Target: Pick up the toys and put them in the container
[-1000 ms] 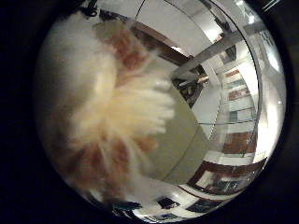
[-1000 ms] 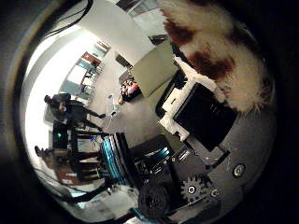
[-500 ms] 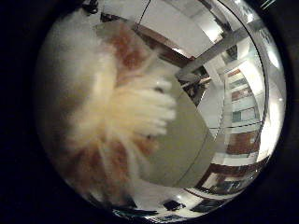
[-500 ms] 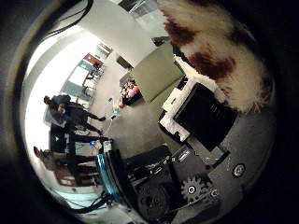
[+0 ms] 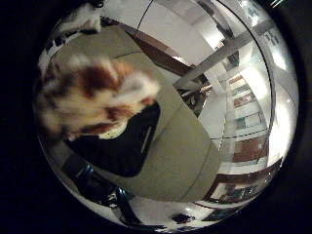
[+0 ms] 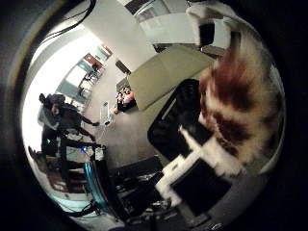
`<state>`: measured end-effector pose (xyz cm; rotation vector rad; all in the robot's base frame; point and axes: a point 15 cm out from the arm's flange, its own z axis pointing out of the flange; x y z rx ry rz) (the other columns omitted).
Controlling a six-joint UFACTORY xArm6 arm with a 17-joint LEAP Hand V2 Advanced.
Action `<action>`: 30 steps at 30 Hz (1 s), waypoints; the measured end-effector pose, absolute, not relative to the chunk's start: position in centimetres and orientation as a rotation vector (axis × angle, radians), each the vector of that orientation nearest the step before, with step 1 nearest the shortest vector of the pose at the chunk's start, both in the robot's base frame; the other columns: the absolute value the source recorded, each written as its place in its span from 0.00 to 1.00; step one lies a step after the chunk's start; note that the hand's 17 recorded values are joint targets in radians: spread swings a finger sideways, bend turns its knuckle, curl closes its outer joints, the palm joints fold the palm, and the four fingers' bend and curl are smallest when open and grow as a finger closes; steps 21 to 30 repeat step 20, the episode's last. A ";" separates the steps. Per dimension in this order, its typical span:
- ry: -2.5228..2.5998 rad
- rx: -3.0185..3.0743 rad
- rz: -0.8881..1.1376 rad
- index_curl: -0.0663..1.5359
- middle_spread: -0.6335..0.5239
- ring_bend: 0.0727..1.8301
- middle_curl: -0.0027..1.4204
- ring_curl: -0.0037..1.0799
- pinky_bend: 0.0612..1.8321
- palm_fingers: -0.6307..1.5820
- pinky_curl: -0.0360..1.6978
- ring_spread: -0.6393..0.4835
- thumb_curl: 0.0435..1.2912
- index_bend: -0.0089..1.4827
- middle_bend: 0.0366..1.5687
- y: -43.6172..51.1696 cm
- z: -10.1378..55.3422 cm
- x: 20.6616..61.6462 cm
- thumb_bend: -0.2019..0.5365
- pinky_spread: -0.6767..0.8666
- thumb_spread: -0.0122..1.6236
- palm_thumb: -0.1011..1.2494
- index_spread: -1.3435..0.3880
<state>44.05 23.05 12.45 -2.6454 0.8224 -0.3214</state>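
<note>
Looking out from the palm, I see the big tan bench (image 5: 185, 161) far below, with the black container (image 5: 122, 146) sitting on it. Closer in, a fluffy white and brown toy (image 5: 92, 97) fills much of the view, right by the palm and over the container. I see white and black parts of the hand (image 6: 192, 178) by the toy, but I cannot tell if the fingers grip the toy or have let go. My worry is that the toy drops past the rim onto the bench, because it hangs near the container's edge. The long fur could also catch on a finger.
</note>
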 end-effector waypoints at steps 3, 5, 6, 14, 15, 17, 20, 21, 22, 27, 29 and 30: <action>0.817 -2.657 -0.309 0.36 0.45 0.41 0.29 0.39 0.41 0.36 0.27 0.46 0.32 0.31 0.35 23.2 11.9 43.8 0.24 0.56 0.67 0.60 0.51; 0.817 -2.663 -0.303 0.34 0.45 0.39 0.28 0.37 0.42 0.36 0.26 0.48 0.31 0.28 0.32 23.1 11.6 43.7 0.24 0.60 0.67 0.60 0.51; 0.820 -2.668 -0.297 0.33 0.46 0.38 0.27 0.36 0.42 0.36 0.25 0.49 0.31 0.26 0.30 23.1 11.2 43.6 0.24 0.61 0.67 0.60 0.52; 0.821 -2.669 -0.298 0.29 0.47 0.33 0.24 0.29 0.40 0.40 0.19 0.52 0.29 0.19 0.22 23.0 11.2 43.7 0.24 0.66 0.67 0.59 0.52; 0.824 -2.666 -0.302 0.29 0.47 0.32 0.24 0.28 0.39 0.40 0.18 0.52 0.29 0.19 0.22 22.9 11.3 43.8 0.24 0.66 0.67 0.59 0.52; 0.828 -2.661 -0.309 0.29 0.47 0.31 0.24 0.27 0.39 0.41 0.17 0.52 0.29 0.18 0.21 22.5 11.6 44.1 0.24 0.66 0.67 0.58 0.52; 0.836 -2.655 -0.333 0.28 0.47 0.30 0.24 0.25 0.38 0.42 0.14 0.52 0.29 0.16 0.19 21.2 12.2 44.8 0.24 0.66 0.68 0.58 0.52; 0.836 -2.655 -0.333 0.28 0.47 0.30 0.24 0.25 0.38 0.42 0.14 0.52 0.29 0.16 0.19 21.2 12.2 44.8 0.24 0.66 0.68 0.58 0.52; 0.836 -2.655 -0.333 0.28 0.47 0.30 0.24 0.25 0.38 0.42 0.14 0.52 0.29 0.16 0.19 21.2 12.2 44.8 0.24 0.66 0.68 0.58 0.52; 0.836 -2.655 -0.333 0.28 0.47 0.30 0.24 0.25 0.38 0.42 0.14 0.52 0.29 0.16 0.19 21.2 12.2 44.8 0.24 0.66 0.68 0.58 0.52; 0.836 -2.655 -0.333 0.28 0.47 0.30 0.24 0.25 0.38 0.42 0.14 0.52 0.29 0.16 0.19 21.2 12.2 44.8 0.24 0.66 0.68 0.58 0.52; 0.836 -2.655 -0.333 0.28 0.47 0.30 0.24 0.25 0.38 0.42 0.14 0.52 0.29 0.16 0.19 21.2 12.2 44.8 0.24 0.66 0.68 0.58 0.52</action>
